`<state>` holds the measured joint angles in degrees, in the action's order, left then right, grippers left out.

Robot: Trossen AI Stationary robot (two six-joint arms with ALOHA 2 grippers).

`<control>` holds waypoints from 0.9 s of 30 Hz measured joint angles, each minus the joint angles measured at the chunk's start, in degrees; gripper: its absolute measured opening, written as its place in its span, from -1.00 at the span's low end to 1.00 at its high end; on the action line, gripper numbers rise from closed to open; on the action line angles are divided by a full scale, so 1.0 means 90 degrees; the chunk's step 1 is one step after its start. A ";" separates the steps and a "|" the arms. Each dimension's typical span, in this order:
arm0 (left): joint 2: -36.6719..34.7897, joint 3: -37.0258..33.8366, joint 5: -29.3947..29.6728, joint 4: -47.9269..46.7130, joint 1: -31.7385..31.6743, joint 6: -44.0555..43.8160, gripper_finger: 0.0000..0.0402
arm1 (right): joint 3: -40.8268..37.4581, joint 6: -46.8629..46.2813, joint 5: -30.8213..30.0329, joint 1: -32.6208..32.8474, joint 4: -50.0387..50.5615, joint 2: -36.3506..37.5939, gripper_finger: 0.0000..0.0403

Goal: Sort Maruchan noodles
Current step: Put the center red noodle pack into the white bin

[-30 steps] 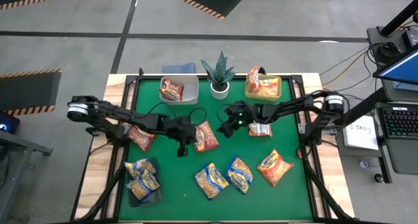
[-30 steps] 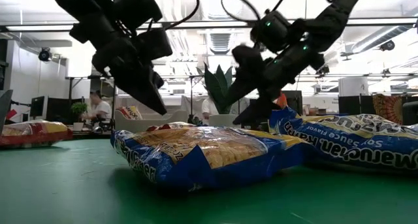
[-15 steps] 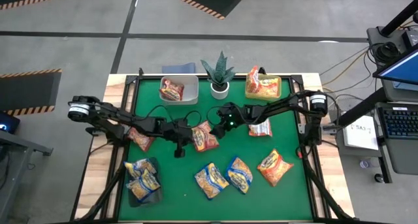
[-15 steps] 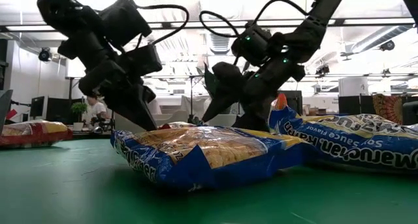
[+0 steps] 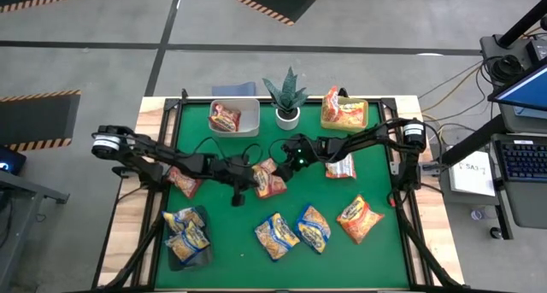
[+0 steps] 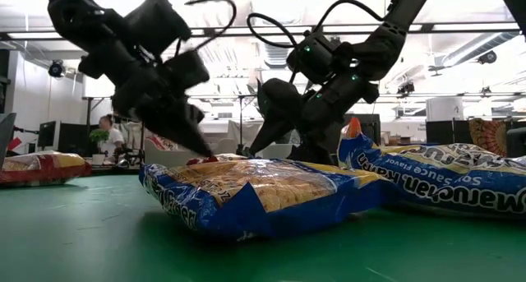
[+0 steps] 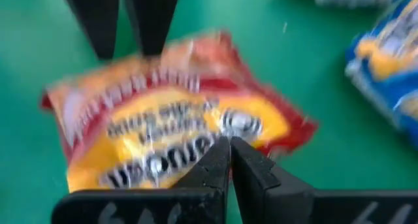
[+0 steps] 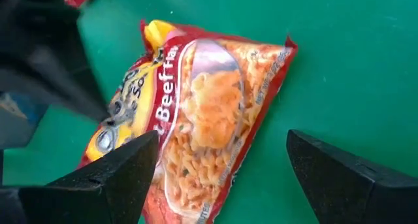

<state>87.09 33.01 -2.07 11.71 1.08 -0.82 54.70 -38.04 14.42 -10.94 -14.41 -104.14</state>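
A red-and-yellow noodle packet (image 5: 272,184) lies flat on the green mat at mid-table. My left gripper (image 7: 230,145) reaches in from the table's left, shut, with its tips on the packet's left end. My right gripper (image 8: 222,138) comes from the table's right and hangs open just over the packet's (image 8: 209,100) other end, one finger over its face and the other over bare mat beside it. Whether those fingers touch it, I cannot tell. Its fingers (image 7: 153,21) also show beyond the packet in the left wrist view. My left gripper has its shut fingertips on the top face of the packet's left end (image 7: 196,142). It comes slanting down from the table's left. The packet stays flat on the mat.
Loose packets lie around: a red one (image 5: 184,180) under the left arm, a red-white one (image 5: 340,167), two blue-yellow ones (image 5: 275,236) and an orange one (image 5: 359,219). At the far edge stand a clear bin (image 5: 212,122), a potted plant (image 5: 286,96) and a yellow bin (image 5: 365,122); a dark tray (image 5: 202,214) sits near left.
My right gripper has moved toward the table's left and down, from beside the red-white packet to over the red-and-yellow packet. My left gripper has sunk a little onto that packet's left end, still shut.
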 joint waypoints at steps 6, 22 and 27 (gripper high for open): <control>0.0519 -0.0148 0.0072 0.0245 -0.0005 -0.0164 -1.00 | 0.0000 0.0006 0.0126 0.0022 -0.0028 0.0005 0.62; 0.0854 -0.0160 0.0049 0.0467 -0.0005 -0.0202 -1.00 | 0.0320 -0.0127 0.0659 0.0148 -0.1295 -0.0802 0.57; 0.0867 -0.0170 0.0046 0.0700 -0.0003 -0.0194 -1.00 | 0.0613 -0.0031 0.0735 0.0194 -0.1304 -0.1019 0.40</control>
<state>94.90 31.48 -1.65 18.01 1.05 -2.57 60.22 -38.32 21.04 -9.19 -26.15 -113.31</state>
